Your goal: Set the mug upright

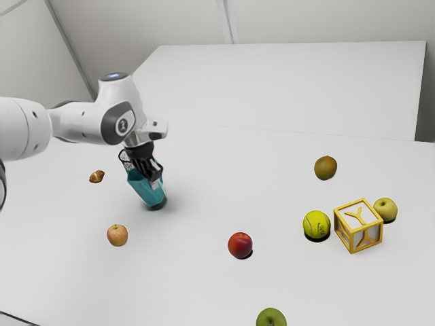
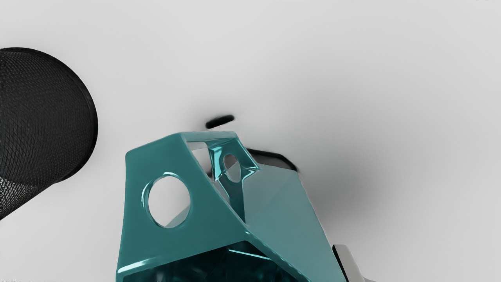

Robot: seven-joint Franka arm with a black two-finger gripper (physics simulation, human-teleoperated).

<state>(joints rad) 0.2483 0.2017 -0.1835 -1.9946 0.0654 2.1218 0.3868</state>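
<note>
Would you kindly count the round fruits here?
5: blushed apple near the mug, red fruit mid-table, green apple at the exterior view's bottom edge, yellow apple beside the block, brownish fruit beyond the tennis ball.

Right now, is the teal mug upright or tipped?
Tipped: the mug leans in the exterior view, its mouth up toward that view's left, its bottom lower, toward the right.

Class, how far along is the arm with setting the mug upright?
Done: the gripper has reached the mug, whose mouth end sits higher than its base. In hand: the righting, apparently, as the mug leans. Left: standing it flat, then backing off the gripper, now at its rim.
</note>
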